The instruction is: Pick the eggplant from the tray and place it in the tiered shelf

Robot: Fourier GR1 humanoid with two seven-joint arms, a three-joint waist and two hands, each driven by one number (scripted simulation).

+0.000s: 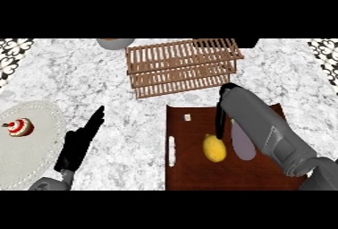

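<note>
Right forearm (264, 129) covers much of the purple eggplant (244, 145) and most of its right hand (221, 117) | tray (198, 165) cut off below | grey bowl (112, 42) clipped at top | small white tag (187, 117) unreadable

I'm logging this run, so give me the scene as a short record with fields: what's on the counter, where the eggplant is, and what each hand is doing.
surface: marble counter
tray: dark brown tray, near right
eggplant: eggplant lying on the tray, partly hidden by the right forearm
beside it: lemon, to the eggplant's left
target: wooden tiered shelf, beyond the tray
left side: plate with a small cupcake
left hand: left hand open, fingers straight, over the counter
right hand: right hand above the tray; finger state unclear
</note>
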